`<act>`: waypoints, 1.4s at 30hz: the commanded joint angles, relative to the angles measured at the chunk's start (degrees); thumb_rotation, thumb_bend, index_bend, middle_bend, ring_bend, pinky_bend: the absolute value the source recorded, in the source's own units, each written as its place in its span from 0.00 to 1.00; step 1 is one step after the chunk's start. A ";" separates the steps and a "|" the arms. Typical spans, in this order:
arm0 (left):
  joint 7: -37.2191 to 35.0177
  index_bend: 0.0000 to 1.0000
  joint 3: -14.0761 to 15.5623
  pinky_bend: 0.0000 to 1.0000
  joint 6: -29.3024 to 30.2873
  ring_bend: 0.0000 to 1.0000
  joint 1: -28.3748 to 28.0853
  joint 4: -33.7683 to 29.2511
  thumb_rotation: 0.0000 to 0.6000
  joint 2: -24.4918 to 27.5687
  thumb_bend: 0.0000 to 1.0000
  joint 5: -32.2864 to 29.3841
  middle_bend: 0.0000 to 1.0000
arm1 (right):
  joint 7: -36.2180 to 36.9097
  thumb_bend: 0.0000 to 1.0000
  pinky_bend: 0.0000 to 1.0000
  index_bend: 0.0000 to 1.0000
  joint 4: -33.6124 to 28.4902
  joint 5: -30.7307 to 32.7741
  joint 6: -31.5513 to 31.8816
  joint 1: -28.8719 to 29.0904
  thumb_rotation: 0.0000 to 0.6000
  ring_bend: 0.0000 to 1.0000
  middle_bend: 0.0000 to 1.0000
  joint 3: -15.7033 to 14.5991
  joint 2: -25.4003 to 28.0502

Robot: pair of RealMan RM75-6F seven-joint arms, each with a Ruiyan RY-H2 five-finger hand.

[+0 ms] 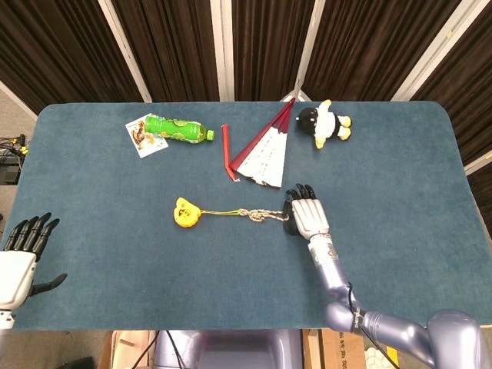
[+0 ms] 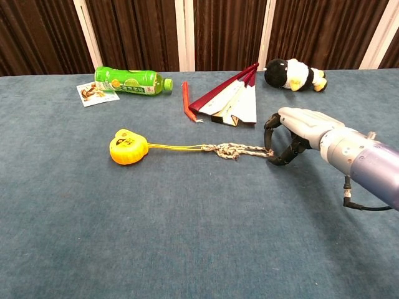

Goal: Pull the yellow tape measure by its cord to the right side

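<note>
Head view: the yellow tape measure point(image 1: 185, 213) is seen lying near the table point(image 1: 400, 169) middle, slightly toward the left edge, with its cord point(image 1: 246, 214) stretched rightward, thin yellow line then braided rope. The right hand point(image 1: 307, 216) is placed palm-down over the cord's free end; whether the end is actually pinched cannot be told from above. The left hand point(image 1: 19, 257) is held off the front-left corner, fingers spread, nothing held. Chest view: the right hand point(image 2: 293, 131) is shown with fingers point(image 2: 270, 128) curled down around the rope end point(image 2: 265, 151), thumb and fingers close to it but the grasp not plainly closed. Cord grasp is judged almost made; the pull toward the right edge is judged not started, all of the drag left.
</note>
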 commanded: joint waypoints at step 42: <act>-0.29 0.00 0.02 0.00 -0.31 0.00 -0.18 -0.32 1.00 0.13 0.00 -0.43 0.00 | 1.21 0.41 0.04 0.59 2.46 -0.30 -0.26 0.29 1.00 0.04 0.23 0.27 -2.17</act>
